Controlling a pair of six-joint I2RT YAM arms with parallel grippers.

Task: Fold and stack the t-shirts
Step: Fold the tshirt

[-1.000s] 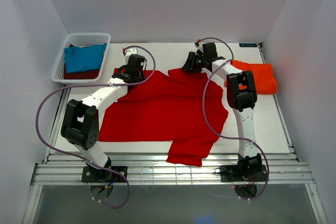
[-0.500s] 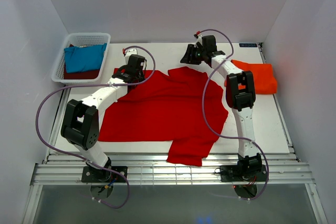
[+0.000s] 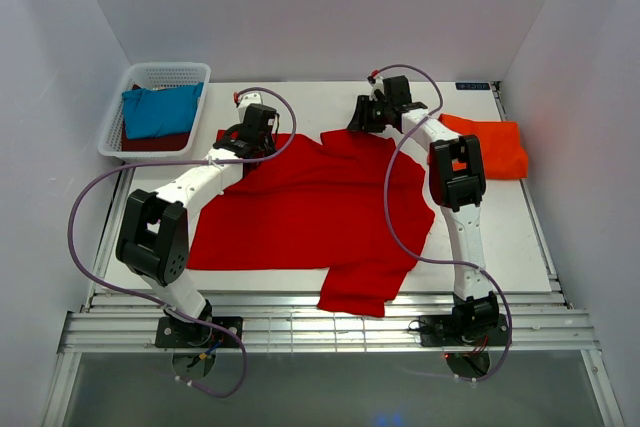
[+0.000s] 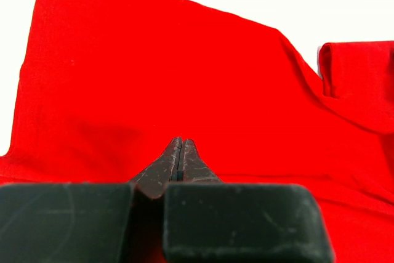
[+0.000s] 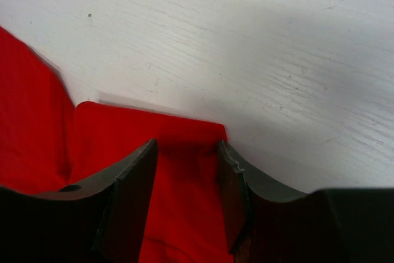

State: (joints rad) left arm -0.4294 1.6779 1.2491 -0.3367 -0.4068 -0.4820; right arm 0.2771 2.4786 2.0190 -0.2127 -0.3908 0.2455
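Left fingers [image 4: 192, 165] are clenched above the red t-shirt [image 3: 310, 207]; right fingers [image 5: 132, 183] are held apart, straddling its edge on the bench [image 5: 246, 41].

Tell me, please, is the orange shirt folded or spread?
Folded: the orange shirt lies as a compact rectangle, while the red shirt lies spread.

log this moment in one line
left jaws shut, tips at red t-shirt | right jaws open over its far corner | orange-red t-shirt folded at right

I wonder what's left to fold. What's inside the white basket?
A blue t-shirt lies on top; a dark maroon t-shirt peeks out beneath. Anything deeper in the basket is covered.
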